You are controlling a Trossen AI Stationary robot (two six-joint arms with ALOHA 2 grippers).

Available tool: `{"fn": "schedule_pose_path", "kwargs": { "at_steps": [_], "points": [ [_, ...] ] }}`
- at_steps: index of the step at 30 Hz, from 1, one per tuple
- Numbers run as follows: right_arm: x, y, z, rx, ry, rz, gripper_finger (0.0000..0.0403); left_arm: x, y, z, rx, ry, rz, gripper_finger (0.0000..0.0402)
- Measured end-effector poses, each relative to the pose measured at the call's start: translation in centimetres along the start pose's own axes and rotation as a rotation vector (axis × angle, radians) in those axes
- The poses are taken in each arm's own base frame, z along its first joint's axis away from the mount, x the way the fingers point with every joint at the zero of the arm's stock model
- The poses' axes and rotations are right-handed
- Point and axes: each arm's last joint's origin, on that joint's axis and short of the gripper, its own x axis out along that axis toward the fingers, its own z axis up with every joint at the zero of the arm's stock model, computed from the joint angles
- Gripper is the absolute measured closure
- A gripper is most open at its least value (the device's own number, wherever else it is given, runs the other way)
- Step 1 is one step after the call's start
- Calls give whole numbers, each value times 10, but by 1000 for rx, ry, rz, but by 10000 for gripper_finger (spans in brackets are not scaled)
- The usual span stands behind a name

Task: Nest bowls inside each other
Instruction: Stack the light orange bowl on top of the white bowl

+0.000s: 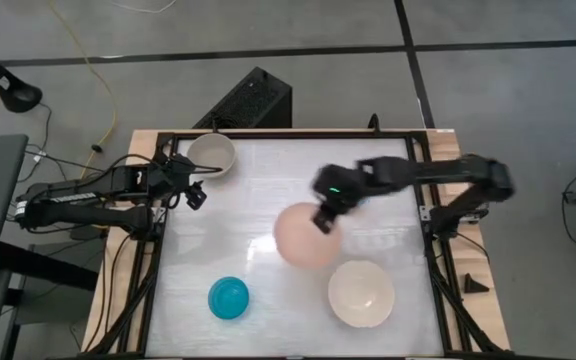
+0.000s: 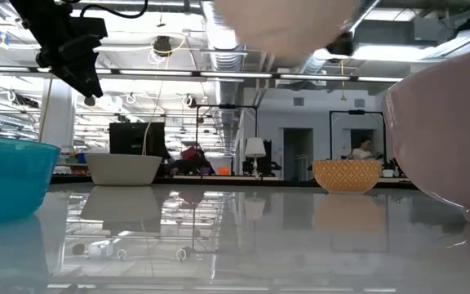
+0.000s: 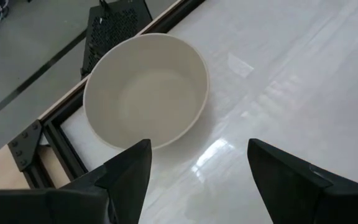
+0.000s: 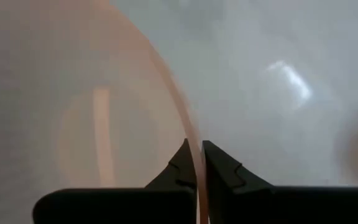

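My right gripper (image 1: 323,218) is shut on the salmon-pink bowl (image 1: 306,236), which hangs above the table's middle and shows at the top of the low view (image 2: 284,24). The cream-white bowl (image 1: 361,292) stands on its base at the near right, and the turquoise bowl (image 1: 228,298) at the near left. The grey-beige bowl (image 1: 211,155) stands at the far left. My left gripper (image 3: 197,168) is open and hovers just short of it, touching nothing. My right gripper pinches the salmon-pink bowl's rim (image 4: 188,134) between its two fingers, one finger inside the bowl and one outside. The fingers slant down from the table's far right. The bowl is lifted clear of the table and hangs below the fingers.
A black box (image 1: 251,98) stands on the floor beyond the far edge. The table's black frame (image 1: 428,215) runs along its sides. A yellow patterned bowl (image 2: 347,174) shows far back in the low view. Bare tabletop lies between the bowls.
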Motion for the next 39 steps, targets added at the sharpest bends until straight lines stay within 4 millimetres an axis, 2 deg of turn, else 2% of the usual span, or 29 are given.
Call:
{"fn": "schedule_pose_path", "kwargs": {
  "at_steps": [5,7,10,14,20,27,31,39],
  "points": [
    [-13,2,-81,131,59,93,370,0,0,0,-2,-1,3,146],
    [-20,6,-107,182,68,97,370,0,0,0,-2,-1,3,146],
    [-26,11,-137,259,74,51,370,0,0,0,-21,-1,3,146],
    [-25,14,-163,342,50,-38,370,0,0,0,-25,-1,3,146],
    [-9,21,-184,343,93,-132,368,0,0,0,-47,-2,4,146],
    [7,17,-193,363,101,-282,366,0,0,0,-44,-2,4,146],
    [14,19,-197,359,125,-302,363,0,0,0,-46,-1,2,146],
    [12,16,-199,348,156,-334,316,0,-1,0,-77,11,-25,146]
  ]
}}
